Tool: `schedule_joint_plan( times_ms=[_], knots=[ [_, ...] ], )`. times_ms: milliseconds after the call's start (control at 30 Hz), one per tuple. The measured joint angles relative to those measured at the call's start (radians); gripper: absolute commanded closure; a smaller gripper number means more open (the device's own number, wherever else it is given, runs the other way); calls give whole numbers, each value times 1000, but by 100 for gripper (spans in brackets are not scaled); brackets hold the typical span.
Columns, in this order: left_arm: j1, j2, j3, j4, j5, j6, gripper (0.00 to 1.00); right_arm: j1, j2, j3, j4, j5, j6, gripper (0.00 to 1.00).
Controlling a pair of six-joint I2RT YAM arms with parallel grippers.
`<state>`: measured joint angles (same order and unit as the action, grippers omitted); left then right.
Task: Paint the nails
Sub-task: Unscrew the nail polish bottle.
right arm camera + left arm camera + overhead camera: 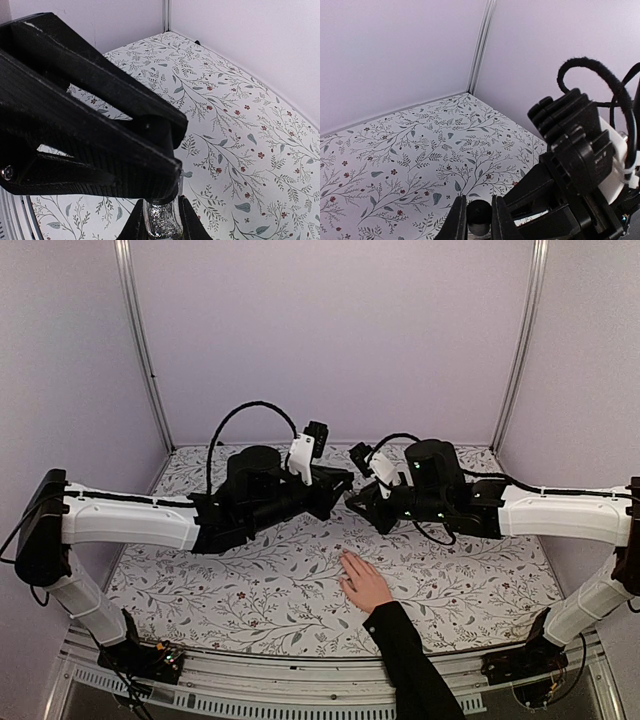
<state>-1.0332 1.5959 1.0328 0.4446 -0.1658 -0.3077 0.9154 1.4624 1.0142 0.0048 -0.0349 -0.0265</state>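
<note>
Right fingers [189, 225] were closed on a small glitter-filled bottle [162, 222], and left fingers [456, 222] were clamped on its dark cap [479, 216]. Both were held above the desk [250, 590], just beyond the hand [362, 582]. That hand lay flat, palm down, its nails [347, 562] too small to show any polish. Judging by this, the bottle was only being opened. No brush was out, and all the painting seemed left to do.
</note>
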Motion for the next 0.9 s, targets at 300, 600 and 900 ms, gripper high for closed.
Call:
schedule_joint_plan(
  times_ms=[300, 600, 900],
  knots=[
    [15, -43, -3, -42, 78, 39, 58, 0, -2, 0, 17, -46, -5, 100],
    [67, -208, -108, -7, 359, 100, 42, 0, -26, -51, 33, -248, -40, 100],
    [99, -338, -179, -124, 714, 293, 43, 0, -84, -105, -14, -565, -104, 100]
  ],
)
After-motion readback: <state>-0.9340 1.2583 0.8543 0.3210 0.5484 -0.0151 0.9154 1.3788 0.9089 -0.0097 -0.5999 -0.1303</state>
